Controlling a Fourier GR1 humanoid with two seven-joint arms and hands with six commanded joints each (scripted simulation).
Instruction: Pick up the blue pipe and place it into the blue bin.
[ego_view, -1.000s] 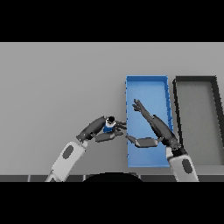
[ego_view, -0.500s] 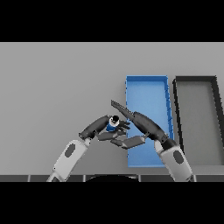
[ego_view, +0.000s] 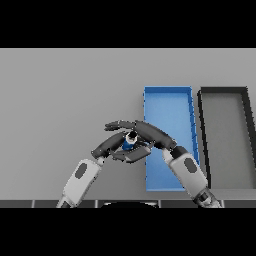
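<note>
Head view: we have both arms meeting just left of the blue bin, near its lower half. Blue pipe sits between the two hands, just beside the bin's left wall, not inside it. Left robot hand is curled round the pipe from the left, grasping it. Right robot hand lies over the top with fingers straight and released, reaching left past the pipe; we read that as a guard or second support before the move to the bin, but that's a guess. Can't tell if the pipe is lifted off the counter or touching it. Pipe orientation: a pale round end faces up toward us, so the long axis looks roughly upright; most of its body is hidden. Dark bin stands right of the blue one, unused.
</note>
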